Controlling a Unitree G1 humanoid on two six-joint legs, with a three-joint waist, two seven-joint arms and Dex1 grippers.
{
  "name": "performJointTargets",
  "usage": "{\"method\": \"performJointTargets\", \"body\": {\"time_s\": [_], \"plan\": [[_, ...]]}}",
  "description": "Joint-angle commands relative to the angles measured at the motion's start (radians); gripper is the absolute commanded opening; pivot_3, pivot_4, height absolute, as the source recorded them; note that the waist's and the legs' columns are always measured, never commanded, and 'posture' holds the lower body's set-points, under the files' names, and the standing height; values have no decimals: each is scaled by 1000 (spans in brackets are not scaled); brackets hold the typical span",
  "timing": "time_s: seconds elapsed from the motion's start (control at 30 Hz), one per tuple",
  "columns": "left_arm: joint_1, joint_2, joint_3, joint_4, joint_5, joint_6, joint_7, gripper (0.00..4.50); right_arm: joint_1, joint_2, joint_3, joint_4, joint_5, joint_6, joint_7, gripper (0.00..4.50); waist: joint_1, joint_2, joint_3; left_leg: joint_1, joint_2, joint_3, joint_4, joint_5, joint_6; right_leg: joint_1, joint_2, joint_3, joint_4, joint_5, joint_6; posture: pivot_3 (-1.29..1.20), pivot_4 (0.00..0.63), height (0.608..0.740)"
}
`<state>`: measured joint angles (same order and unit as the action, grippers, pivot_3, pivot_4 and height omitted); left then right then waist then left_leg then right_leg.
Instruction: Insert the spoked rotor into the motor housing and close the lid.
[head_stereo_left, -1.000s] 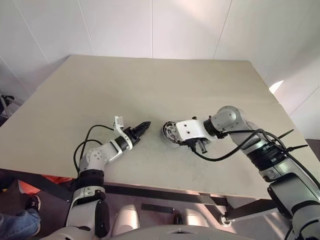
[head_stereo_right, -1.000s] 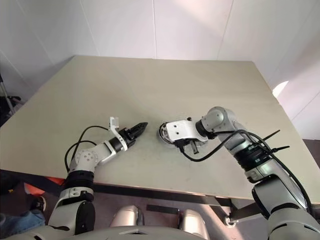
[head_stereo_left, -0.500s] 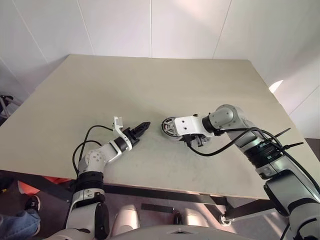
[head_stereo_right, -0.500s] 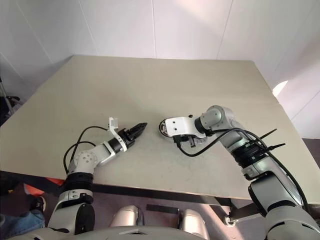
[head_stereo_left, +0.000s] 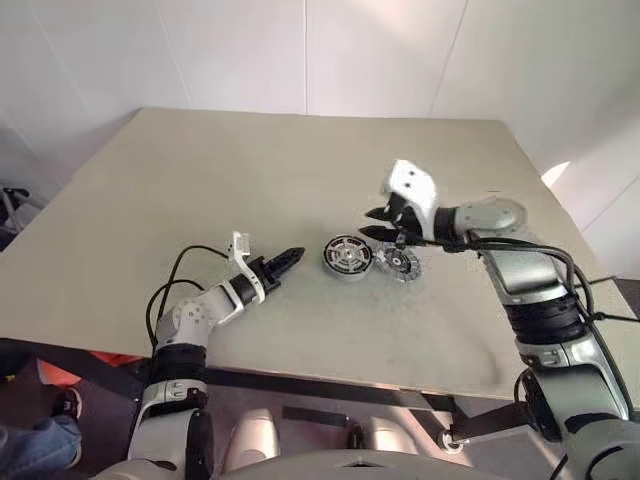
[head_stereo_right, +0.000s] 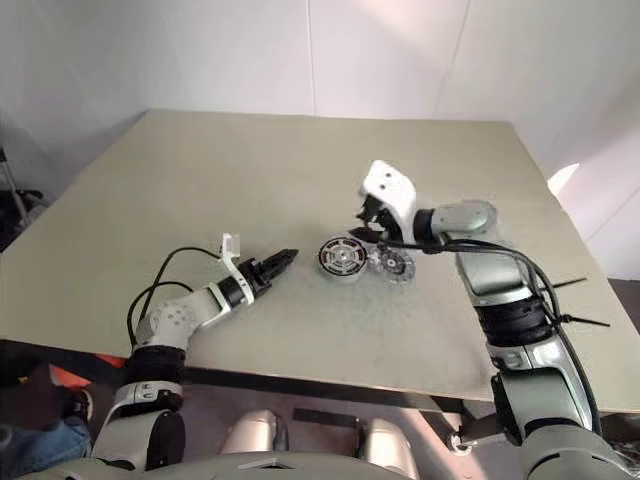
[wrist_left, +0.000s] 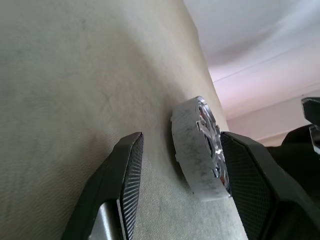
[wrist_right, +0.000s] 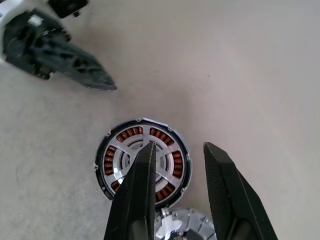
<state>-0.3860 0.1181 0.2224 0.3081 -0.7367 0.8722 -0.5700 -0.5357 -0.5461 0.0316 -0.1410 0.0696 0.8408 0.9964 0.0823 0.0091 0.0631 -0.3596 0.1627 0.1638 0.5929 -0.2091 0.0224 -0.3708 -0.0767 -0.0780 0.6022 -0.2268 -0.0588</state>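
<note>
The motor housing (head_stereo_left: 347, 254) lies flat on the table, a dark ring with copper windings and silvery spokes across them (wrist_right: 142, 162). The spoked rotor sits inside it. The shiny silver lid (head_stereo_left: 400, 264) lies just to the housing's right, touching or nearly touching it. My right gripper (head_stereo_left: 373, 223) hangs open and empty above the two pieces. My left gripper (head_stereo_left: 293, 255) rests low on the table left of the housing, open, pointing at its side wall (wrist_left: 192, 152) and apart from it.
The beige table (head_stereo_left: 200, 170) stretches far back and to both sides of the parts. Black cables loop behind my left wrist (head_stereo_left: 175, 285) and along my right forearm (head_stereo_left: 570, 275). The table's near edge runs just below both arms.
My right gripper let go at the housing, opened, and rose up and to the right, uncovering the housing and the lid beside it. The left arm stayed where it was.
</note>
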Motion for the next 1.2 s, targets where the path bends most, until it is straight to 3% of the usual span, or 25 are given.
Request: {"method": "performJointTargets", "body": {"time_s": [0.03, 0.2, 0.33, 0.43, 0.53, 0.63, 0.87, 1.2], "plan": [[-28, 45, -62, -37, 43, -6, -51, 2622, 74, 14, -188, -162, 123, 276, -68, 1637, 8, 0, 0, 0, 0, 0, 0, 0, 0, -1, 0, 0, 0, 0, 0, 0, 0, 740], [-116, 85, -100, 61, 91, -37, -103, 2622, 195, 92, -514, -411, 331, 720, -57, 1637, 26, 2, 1, 0, 0, 0, -7, 3, -4, -3, 1, 1, 0, -1, 0, 0, 0, 740], [-158, 84, -143, 134, 134, -47, -153, 2622, 312, 214, -734, -380, 463, 774, -212, 1637, 41, 1, 1, 10, -1, 1, -13, 5, -8, 2, 1, 1, -2, -5, 7, 0, 0, 740], [-166, 74, -160, 145, 149, -43, -171, 2622, 353, 297, -816, -342, 526, 774, -380, 1637, 46, 3, 0, 11, -2, 1, -18, 8, -14, 2, 0, 1, -5, -6, 8, 0, 0, 740], [-170, 67, -179, 152, 167, -40, -186, 2622, 382, 357, -859, -324, 576, 774, -508, 1637, 47, 5, -1, 11, -3, 1, -20, 9, -15, 2, 0, 1, -5, -6, 8, 0, 0, 740], [-174, 68, -189, 157, 183, -39, -197, 2622, 371, 424, -908, -315, 634, 774, -605, 2193, 49, 8, -2, 11, -3, 1, -23, 10, -16, 2, 0, 1, -8, -6, 8, 0, 0, 740], [-175, 77, -184, 161, 202, -37, -207, 2622, 315, 547, -991, -244, 731, 774, -836, 4482, 48, 9, -5, 13, -4, 1, -28, 10, -17, 4, 0, 1, -13, -5, 8, 0, 0, 740], [-165, 92, -176, 149, 215, -36, -202, 2622, 259, 586, -984, -183, 823, 774, -942, 4482, 42, 8, -6, 21, -4, 1, -33, 13, -22, 8, 0, 1, -14, -6, 8, 0, 0, 740]]}}
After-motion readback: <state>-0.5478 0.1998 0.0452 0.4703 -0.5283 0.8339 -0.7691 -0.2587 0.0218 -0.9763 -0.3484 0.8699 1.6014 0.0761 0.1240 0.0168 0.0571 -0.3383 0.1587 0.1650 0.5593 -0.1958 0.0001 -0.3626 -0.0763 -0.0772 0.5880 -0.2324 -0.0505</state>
